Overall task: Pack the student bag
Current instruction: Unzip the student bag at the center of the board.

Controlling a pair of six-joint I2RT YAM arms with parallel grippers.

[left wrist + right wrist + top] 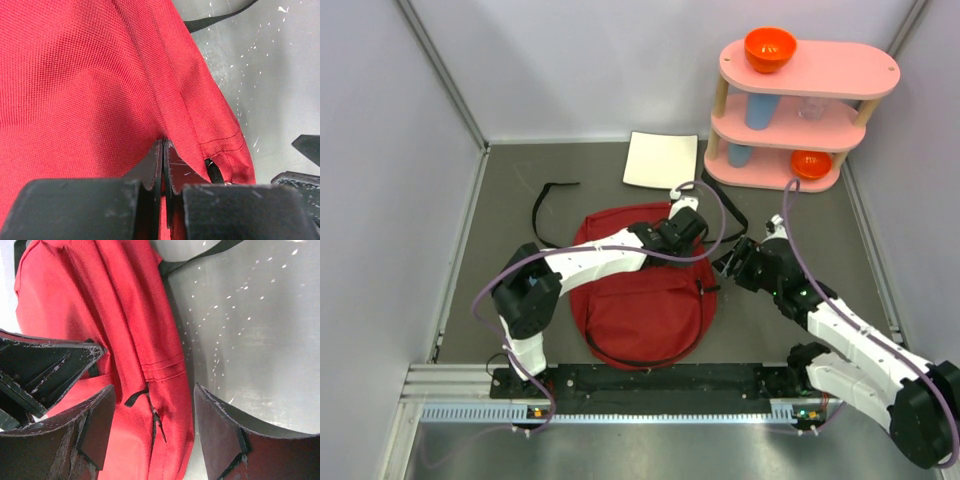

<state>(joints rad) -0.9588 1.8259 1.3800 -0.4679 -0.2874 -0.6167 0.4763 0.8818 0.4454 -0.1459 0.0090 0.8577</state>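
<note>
With my left claw pinched shut on the red bag lying flat on the table, I want to lift that fold gently and bring my spread right claw onto the zipper pull without dragging the bag.

The left arm stretches forward and to the right with the left claw pinched fully together, while the right arm angles leftward, the right claw spread apart.
</note>
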